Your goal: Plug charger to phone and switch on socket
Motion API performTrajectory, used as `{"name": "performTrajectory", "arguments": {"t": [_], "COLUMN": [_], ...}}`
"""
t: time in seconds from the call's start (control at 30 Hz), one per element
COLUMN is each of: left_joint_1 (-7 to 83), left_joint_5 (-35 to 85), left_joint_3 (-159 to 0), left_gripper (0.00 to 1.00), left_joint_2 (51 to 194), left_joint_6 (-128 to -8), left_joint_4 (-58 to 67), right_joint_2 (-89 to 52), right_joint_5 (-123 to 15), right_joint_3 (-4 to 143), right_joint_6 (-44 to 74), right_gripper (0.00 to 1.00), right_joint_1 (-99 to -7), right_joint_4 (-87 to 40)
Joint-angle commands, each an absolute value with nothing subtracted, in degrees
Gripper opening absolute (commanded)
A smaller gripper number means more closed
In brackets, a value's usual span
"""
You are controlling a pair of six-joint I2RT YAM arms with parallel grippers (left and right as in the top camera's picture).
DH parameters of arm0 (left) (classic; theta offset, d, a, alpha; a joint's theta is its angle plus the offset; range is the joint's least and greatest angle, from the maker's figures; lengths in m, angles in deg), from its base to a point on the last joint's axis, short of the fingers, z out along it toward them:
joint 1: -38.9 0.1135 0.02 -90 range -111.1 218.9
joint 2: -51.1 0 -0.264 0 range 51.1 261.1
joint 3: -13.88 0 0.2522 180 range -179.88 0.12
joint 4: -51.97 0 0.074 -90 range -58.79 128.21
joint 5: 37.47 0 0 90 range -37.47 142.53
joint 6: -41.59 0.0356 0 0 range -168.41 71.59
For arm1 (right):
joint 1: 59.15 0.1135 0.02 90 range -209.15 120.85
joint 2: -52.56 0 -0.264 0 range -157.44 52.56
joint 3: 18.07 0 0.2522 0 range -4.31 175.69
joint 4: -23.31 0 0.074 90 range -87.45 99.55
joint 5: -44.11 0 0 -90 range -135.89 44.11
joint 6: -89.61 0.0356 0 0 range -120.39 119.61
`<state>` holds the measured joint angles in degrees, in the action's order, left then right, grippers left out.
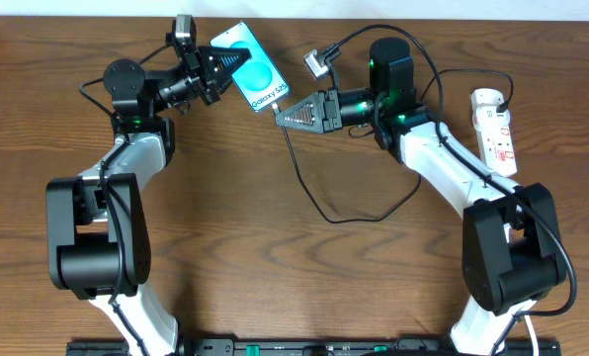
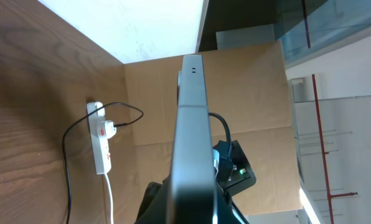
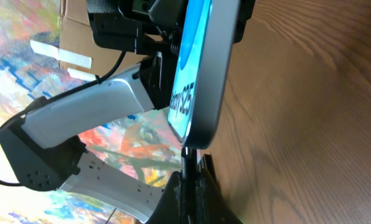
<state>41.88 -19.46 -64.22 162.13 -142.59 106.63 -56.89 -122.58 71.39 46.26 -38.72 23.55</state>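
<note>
The phone (image 1: 252, 67) has a teal-blue screen with "Galaxy S25" text. My left gripper (image 1: 218, 65) is shut on its upper end and holds it tilted above the table. It shows edge-on in the left wrist view (image 2: 192, 137) and at an angle in the right wrist view (image 3: 201, 68). My right gripper (image 1: 285, 114) is shut on the charger's plug tip (image 3: 187, 155), which meets the phone's lower end. The thin black charger cable (image 1: 319, 203) loops over the table to the socket (image 1: 496, 129), a white power strip at the right, also seen in the left wrist view (image 2: 101, 140).
A white plug (image 1: 490, 111) sits in the strip. A small grey connector box (image 1: 319, 62) lies on the right arm's cable near the back edge. The strip's white cord (image 2: 111, 199) trails toward the front. Cardboard (image 2: 254, 93) stands at the table's right end.
</note>
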Motion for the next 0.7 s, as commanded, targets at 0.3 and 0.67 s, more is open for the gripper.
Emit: {"name": "performTrajectory", "arguments": {"t": [0.3,0.67], "left_joint_1": [41.64,41.66], "left_joint_5": [-20.14,-20.11], "left_joint_3": [-64.83,-64.83], "left_gripper": [0.07,0.07], "left_joint_2": [162.24,162.24], "left_joint_6": [-140.75,-139.94], "left_joint_4": [107.57,107.57], "right_joint_2": [-57.18,-57.18], "right_joint_5": [-122.51,-123.43], "right_joint_3": [72.03,72.03], "right_joint_6": [45.19,45.21], "right_gripper": [0.01,0.01], "right_joint_1": [-38.81,-38.81], "right_joint_4": [23.51,23.51]}}
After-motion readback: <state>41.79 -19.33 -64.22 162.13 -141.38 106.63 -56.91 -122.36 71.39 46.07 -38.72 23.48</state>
